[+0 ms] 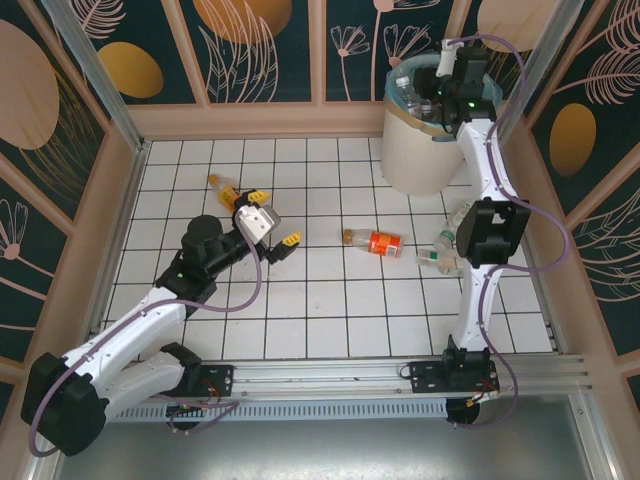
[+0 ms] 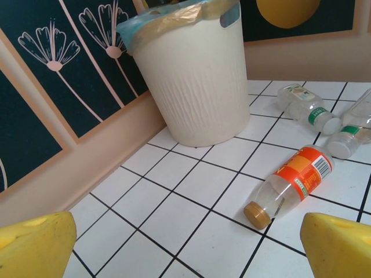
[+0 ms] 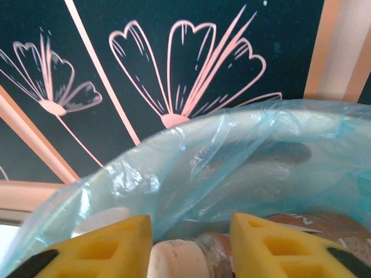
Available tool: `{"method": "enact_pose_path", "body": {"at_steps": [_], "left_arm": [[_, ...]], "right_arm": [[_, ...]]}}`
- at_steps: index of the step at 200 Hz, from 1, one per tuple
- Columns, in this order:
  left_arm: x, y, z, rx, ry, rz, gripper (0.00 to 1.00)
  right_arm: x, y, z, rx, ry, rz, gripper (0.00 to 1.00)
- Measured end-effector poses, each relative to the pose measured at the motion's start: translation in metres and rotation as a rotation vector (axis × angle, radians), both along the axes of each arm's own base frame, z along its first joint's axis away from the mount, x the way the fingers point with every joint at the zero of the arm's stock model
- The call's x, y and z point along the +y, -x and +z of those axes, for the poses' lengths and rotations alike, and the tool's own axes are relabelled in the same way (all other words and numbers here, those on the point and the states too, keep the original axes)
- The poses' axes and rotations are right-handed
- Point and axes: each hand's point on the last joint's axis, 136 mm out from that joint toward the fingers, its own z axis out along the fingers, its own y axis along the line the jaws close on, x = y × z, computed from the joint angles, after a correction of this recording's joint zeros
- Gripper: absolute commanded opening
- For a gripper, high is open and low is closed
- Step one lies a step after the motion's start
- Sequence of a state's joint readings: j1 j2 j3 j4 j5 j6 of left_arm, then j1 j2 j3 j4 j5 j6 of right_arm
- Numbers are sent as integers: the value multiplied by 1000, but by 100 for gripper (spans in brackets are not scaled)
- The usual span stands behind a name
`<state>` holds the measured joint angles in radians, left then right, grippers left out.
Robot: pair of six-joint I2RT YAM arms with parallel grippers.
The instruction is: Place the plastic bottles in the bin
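No brand name could be read. The orange-labelled bottle [image 1: 376,242] [image 2: 293,182] carried an orange wrap with a white band and a barcode, but its print was too small to make out. It lay on its side near the middle of the tiled table [image 1: 300,300] [image 2: 174,174], long axis running left to right, its dull gold cap pointing left at the left gripper [image 1: 274,218] [image 2: 185,255].

To its right, beside the right arm's elbow, lay a clear bottle [image 2: 304,105] with a pale label and a green band, and a second clear bottle [image 2: 351,136]. Both were on their sides with white caps. A far-left bottle [image 1: 224,186] lay slantwise just beyond the left gripper.

The bin [image 1: 425,160] [image 2: 197,87] [image 3: 232,162], cream-white with a light blue bag liner, stood at the far right of the table and had bottles in it.

The left arm was held well above the table and folded, reaching from the near left towards the middle. Its gripper faced right, the yellow fingers [image 2: 35,246] spread wide and holding nothing.

The right arm stretched from the near right to the far side, wrist over the bin rim. The right gripper [image 1: 426,74] [image 3: 191,243] pointed nearly level across the bin rim, jaws partly apart. A capped bottle neck [image 3: 179,258] showed in the gap, but whether the jaws pressed on it could not be told.
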<state>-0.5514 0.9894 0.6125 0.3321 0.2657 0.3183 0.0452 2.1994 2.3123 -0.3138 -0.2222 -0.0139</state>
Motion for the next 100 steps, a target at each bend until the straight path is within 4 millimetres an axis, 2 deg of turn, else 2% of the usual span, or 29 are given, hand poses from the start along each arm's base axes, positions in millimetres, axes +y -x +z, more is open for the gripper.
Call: {"method": "enact_pose_path", "body": {"at_steps": [33,55,68,82,100], "left_arm": [[12,-17,7,39,36,119,99],[29,-45,30,99,115,306,99],[43,-61,50,135,187,434,99],[56,-76,68,182,277,558,99],[67,-89,72,257,356,669,99]], "right_arm": [[7,9,23,-26,-44,25,51],[15,27,47,-49,-65,35,51],[24,49,64,-63,-75,43,52],[41,82,83,-90,-77,59,54],[74,137,106,-158,-80,111,54]]}}
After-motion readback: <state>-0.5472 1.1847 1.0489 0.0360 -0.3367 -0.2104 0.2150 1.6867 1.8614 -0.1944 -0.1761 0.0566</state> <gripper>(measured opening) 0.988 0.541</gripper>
